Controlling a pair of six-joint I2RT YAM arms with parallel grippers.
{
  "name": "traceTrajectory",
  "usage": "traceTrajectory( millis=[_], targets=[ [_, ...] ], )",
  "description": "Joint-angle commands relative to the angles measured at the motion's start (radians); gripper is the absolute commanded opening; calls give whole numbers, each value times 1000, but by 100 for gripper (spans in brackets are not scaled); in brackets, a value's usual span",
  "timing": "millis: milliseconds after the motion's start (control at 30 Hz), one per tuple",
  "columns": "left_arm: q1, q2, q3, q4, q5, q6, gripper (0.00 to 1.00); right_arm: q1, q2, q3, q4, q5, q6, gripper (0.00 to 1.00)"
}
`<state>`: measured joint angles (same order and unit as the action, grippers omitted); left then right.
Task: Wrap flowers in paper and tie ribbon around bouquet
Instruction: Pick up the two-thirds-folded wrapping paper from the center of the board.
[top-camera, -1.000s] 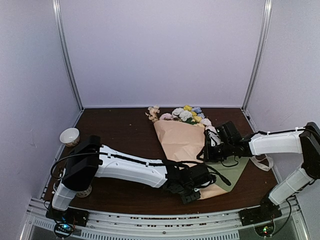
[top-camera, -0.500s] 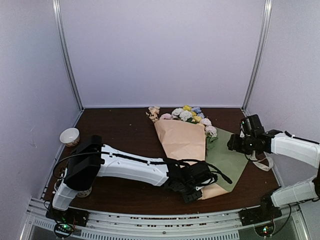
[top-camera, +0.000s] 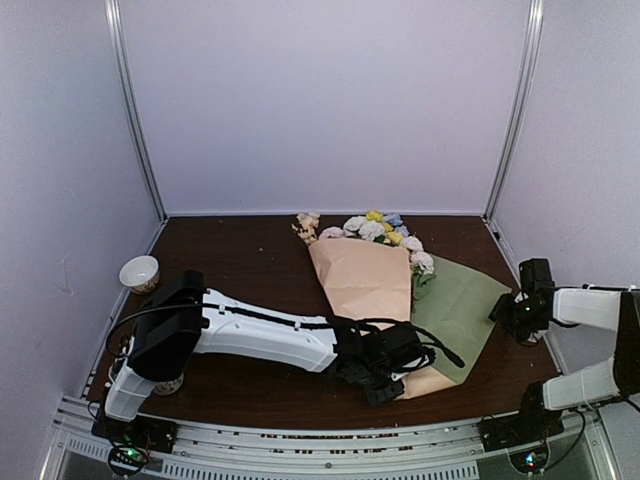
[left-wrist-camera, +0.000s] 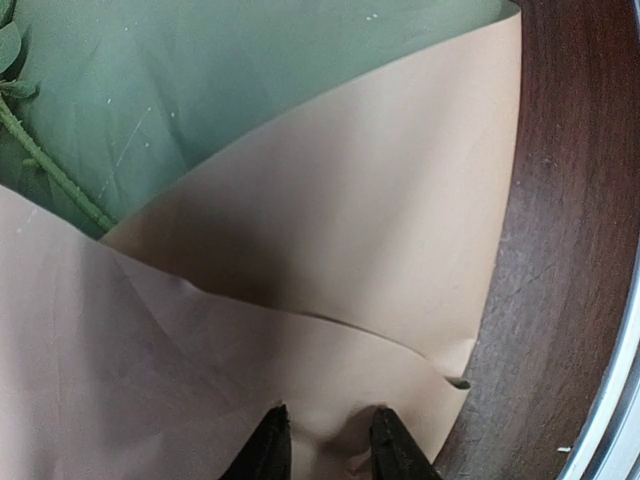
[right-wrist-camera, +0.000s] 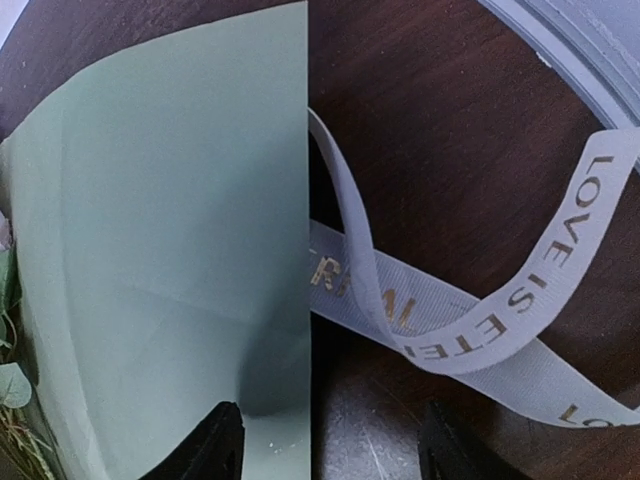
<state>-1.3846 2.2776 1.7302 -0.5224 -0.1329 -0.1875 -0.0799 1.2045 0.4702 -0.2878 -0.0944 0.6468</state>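
The paper (left-wrist-camera: 350, 250) is pinched by the left gripper (left-wrist-camera: 328, 435) to hold the wrap closed, while the right gripper (right-wrist-camera: 335, 445) is poised open over the edge of the green paper.

dark wood table (top-camera: 240, 260) carries paper (top-camera: 365, 280), ribbon (right-wrist-camera: 480, 330), white bowl (top-camera: 139, 272)

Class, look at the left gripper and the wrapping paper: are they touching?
Touching. The left wrist view shows the left gripper pinching the peach side of the paper, which puckers up between its jaws.
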Motion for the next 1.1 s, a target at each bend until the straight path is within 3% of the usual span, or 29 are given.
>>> traceTrajectory(
  millis=[0,367,533,700,833,933,1067],
  targets=[
    [-5,65,-12,-25,67,-3,32,-36,66,-4,83,-89,-5,60],
    [-5,64,-14,-28,65,-6,32,-52,160,3,196,-240,-29,47],
    [-5,65,-12,-28,68,-6,32,-54,149,-15,251,-289,-19,20],
    [-5,66,-13,-28,68,-5,32,-54,119,-10,244,-316,-41,0],
    [-5,70,-12,-28,67,-6,32,-54,84,-10,250,-365,-48,0],
    [-5,72,-11,-27,69,-4,32,-54,55,-11,181,-347,-31,20],
    [-5,72,-9,-29,70,-4,32,-54,-1,-38,86,-309,6,39]
  ],
)
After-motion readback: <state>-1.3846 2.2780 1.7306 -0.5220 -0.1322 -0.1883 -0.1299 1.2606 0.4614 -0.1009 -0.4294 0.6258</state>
